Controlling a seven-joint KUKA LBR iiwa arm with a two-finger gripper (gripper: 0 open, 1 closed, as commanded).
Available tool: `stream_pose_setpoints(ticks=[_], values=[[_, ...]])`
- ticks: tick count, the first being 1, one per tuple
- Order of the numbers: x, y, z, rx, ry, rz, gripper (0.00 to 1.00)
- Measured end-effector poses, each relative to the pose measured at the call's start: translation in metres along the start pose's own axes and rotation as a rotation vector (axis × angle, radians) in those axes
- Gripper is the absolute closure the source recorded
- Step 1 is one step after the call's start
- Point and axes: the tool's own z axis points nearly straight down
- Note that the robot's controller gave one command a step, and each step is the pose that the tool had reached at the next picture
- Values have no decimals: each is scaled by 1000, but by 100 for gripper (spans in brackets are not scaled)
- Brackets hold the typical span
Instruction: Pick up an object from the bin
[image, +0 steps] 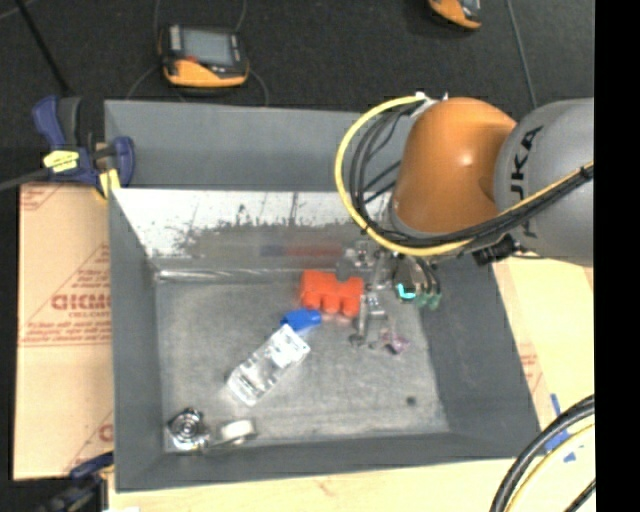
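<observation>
The gripper (370, 335) hangs just right of the orange block (325, 290), near the bin's (230, 232) back wall; whether it is released or clenched, I cannot tell. Open floor runs to the right wall.

One camera looks down on the grey bin (340, 395) from above, tilted slightly from one side, fairly near. The arm (560, 170) enters at the frame's upper right.

The grey arm (560, 175) bears black letters (527, 165) beside its rounded orange cover (450, 160). Yellow and black cables (343, 160) ring that cover; a teal light (405, 292) sits below.
</observation>
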Motion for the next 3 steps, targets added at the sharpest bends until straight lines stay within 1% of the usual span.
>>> stream_pose_setpoints(ticks=[1,2,3], values=[[-79,-23,141,0,-16,-136,0],[-71,-26,109,-2,-13,53,0],[-75,-30,110,-2,-14,162,0]])
